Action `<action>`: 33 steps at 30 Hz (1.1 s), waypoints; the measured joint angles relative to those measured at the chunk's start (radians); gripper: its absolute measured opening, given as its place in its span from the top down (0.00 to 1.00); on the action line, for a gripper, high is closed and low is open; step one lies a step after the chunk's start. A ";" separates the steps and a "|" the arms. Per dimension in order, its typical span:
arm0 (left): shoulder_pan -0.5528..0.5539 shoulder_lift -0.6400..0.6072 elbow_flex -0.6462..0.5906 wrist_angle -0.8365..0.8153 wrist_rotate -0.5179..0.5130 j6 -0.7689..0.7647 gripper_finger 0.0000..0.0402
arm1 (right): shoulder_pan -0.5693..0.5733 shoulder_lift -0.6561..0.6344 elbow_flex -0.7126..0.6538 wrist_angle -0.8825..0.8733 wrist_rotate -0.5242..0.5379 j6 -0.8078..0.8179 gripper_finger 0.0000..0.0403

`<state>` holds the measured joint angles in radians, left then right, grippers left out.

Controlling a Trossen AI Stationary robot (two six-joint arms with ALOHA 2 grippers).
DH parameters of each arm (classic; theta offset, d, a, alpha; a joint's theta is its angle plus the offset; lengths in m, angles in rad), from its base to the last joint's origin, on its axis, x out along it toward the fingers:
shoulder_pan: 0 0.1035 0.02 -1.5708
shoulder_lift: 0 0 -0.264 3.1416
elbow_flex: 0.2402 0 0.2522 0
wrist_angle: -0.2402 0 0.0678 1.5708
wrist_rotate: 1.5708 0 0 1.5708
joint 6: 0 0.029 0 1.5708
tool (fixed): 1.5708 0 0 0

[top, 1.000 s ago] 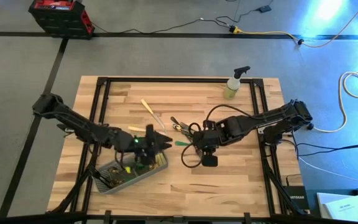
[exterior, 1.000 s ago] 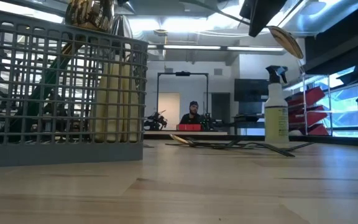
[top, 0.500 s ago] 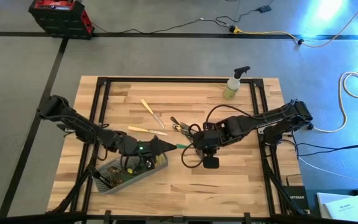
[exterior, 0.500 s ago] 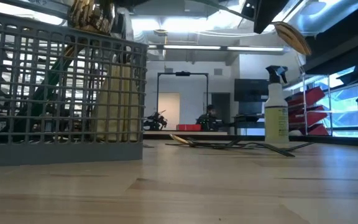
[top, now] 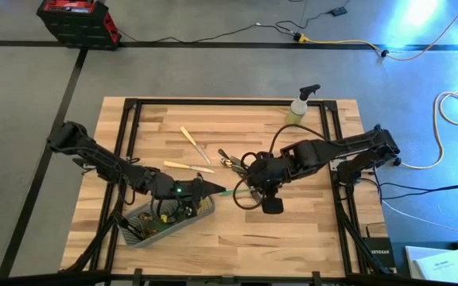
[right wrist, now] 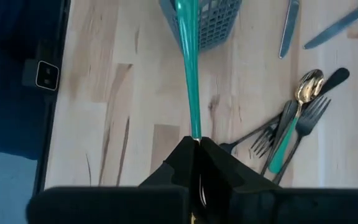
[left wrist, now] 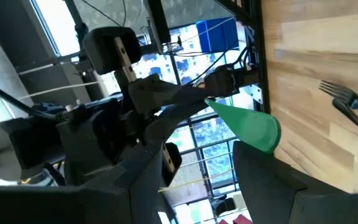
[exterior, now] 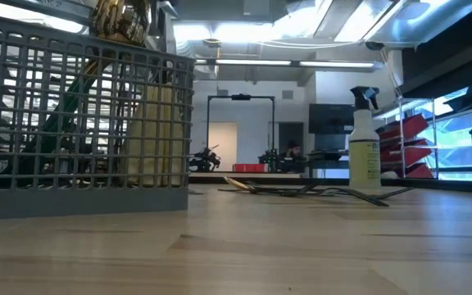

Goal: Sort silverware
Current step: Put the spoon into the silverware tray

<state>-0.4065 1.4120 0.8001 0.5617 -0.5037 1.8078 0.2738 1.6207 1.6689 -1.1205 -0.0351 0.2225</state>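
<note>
Overhead: right claw (top: 243, 189) near the table (top: 308, 230) centre, clamped on the near end of a green-handled utensil (top: 227, 191) that reaches toward the left claw (top: 210, 188), fingers apart, poised over the grey mesh caddy (top: 145, 236). Caddy holding cream, green and dark-handled silverware (exterior: 150, 135). Loose pile of forks and a spoon (right wrist: 294, 127) lying just beyond the right claw; two cream-handled pieces (top: 191, 141) farther back. Spray bottle (top: 299, 107) at the far edge.
</note>
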 joint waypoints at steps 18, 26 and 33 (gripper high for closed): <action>0.001 0.002 -0.002 0.047 0.050 0.161 0.55 | -0.019 -0.037 0.080 -0.100 -0.087 -0.021 1.00; 0.003 0.002 -0.002 0.074 0.070 0.323 0.55 | -0.091 -0.037 0.138 -0.114 -0.126 -0.024 1.00; 0.015 0.002 0.015 0.087 0.052 0.366 0.55 | -0.098 -0.037 0.138 -0.120 -0.157 -0.038 1.00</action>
<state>-0.3914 1.4136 0.8150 0.6491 -0.4515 2.1740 0.1761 1.5837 1.8069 -1.2404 -0.1923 0.1847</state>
